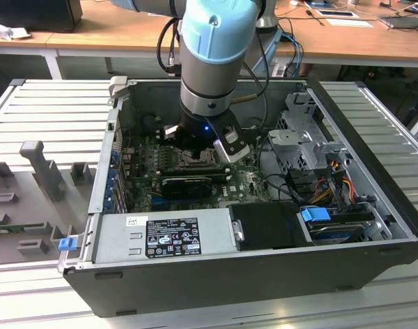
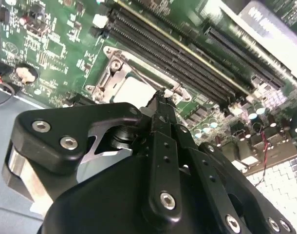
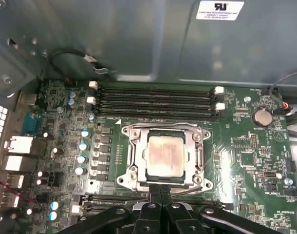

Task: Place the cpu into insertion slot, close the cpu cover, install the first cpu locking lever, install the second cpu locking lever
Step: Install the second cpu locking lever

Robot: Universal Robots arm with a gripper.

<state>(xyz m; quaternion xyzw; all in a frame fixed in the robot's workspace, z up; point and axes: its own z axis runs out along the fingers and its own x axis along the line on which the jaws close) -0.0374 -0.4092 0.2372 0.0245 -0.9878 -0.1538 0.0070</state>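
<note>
The cpu (image 3: 165,156), a tan-silver square, lies in the insertion slot (image 3: 125,181) on the green board. The cpu cover (image 3: 135,155), a dark-silver frame, lies flat over its edges. My gripper (image 3: 160,189) is shut with its black fingers pressed together. The tips sit at one edge of the socket, beside a thin metal locking lever (image 3: 193,189) that lies along that edge. In the second wrist view the gripper (image 2: 160,96) reaches the cover's rim (image 2: 109,78) next to the cpu (image 2: 134,90). In the exterior view the gripper (image 1: 197,155) stands low inside the case over the socket.
Long black memory slots (image 3: 156,102) run along one side of the socket, and black card slots (image 2: 246,58) lie beyond them. The grey case wall (image 3: 114,34), a power supply (image 1: 171,236), a drive cage (image 1: 305,137) and loose cables (image 1: 329,178) ring the board.
</note>
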